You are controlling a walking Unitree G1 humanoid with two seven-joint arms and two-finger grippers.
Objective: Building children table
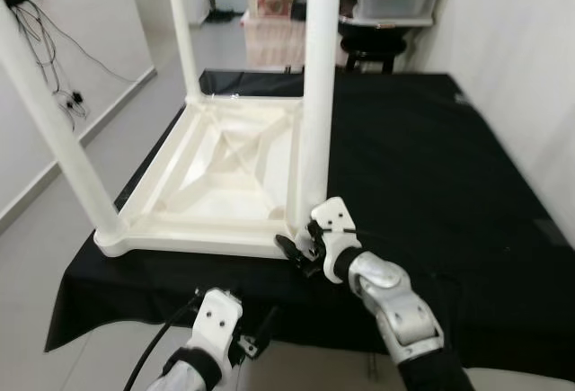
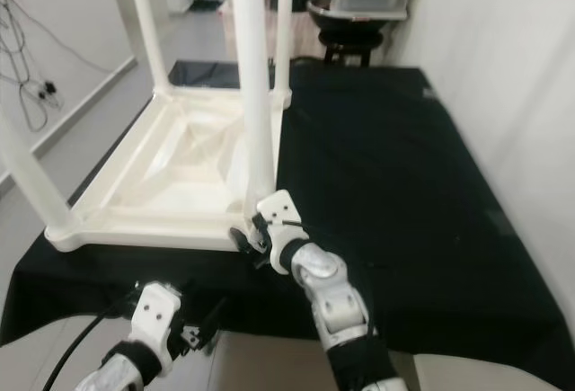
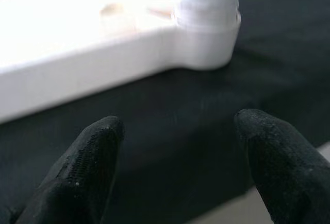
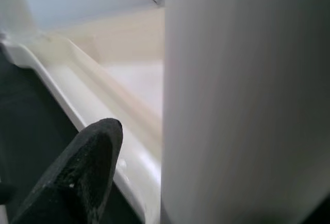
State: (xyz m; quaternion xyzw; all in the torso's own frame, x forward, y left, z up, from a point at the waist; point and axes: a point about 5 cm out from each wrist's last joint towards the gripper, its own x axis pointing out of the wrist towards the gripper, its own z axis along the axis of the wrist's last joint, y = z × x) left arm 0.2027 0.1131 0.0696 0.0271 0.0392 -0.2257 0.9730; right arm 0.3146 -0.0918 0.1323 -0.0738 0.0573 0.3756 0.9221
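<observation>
White plastic children's table (image 1: 216, 171) lies upside down on the black-clothed tabletop (image 1: 431, 166); my right hand (image 1: 301, 249) is open beside its near upright leg (image 1: 319, 85); my left hand (image 1: 247, 342) hangs open below.

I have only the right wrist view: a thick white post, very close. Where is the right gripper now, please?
Observer: The right gripper is at the foot of the near right leg, where it joins the upturned table top.
Operator: How many legs are fitted?
Observer: Four legs stand upright.
Operator: And the left gripper?
Observer: The left gripper is open, low over the black cloth before the table's near corner.
</observation>
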